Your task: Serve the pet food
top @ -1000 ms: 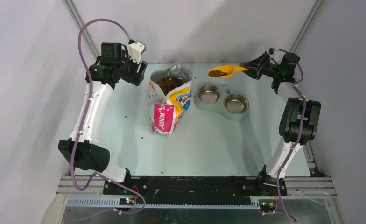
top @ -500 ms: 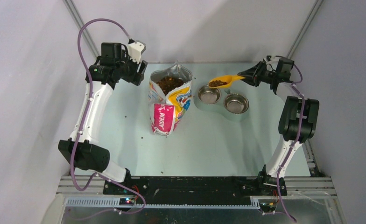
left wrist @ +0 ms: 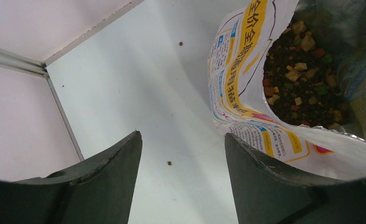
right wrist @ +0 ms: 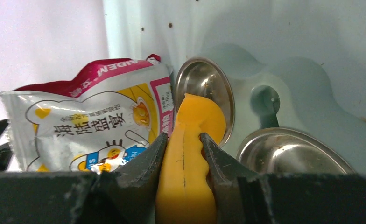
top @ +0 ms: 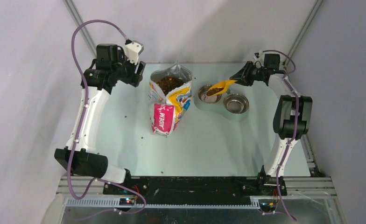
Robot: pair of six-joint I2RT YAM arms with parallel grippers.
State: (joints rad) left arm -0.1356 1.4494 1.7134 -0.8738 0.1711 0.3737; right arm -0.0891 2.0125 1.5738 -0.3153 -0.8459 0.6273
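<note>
Yellow scoop (top: 220, 86) over the bowl (top: 203, 95)!
Right gripper (right wrist: 183, 140) pinches it, pet food (top: 213, 91) aboard, one o'clock; left gripper (left wrist: 182, 137) gapes empty.

Bright even light, soft shadows, blurred wrist foregrounds

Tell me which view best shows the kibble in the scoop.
Top external: kibble lies dark in the yellow scoop, over a steel bowl. Right wrist sees only the scoop's back, clamped in the right gripper; the load is hidden. Left wrist shows the bag, no scoop.
</note>
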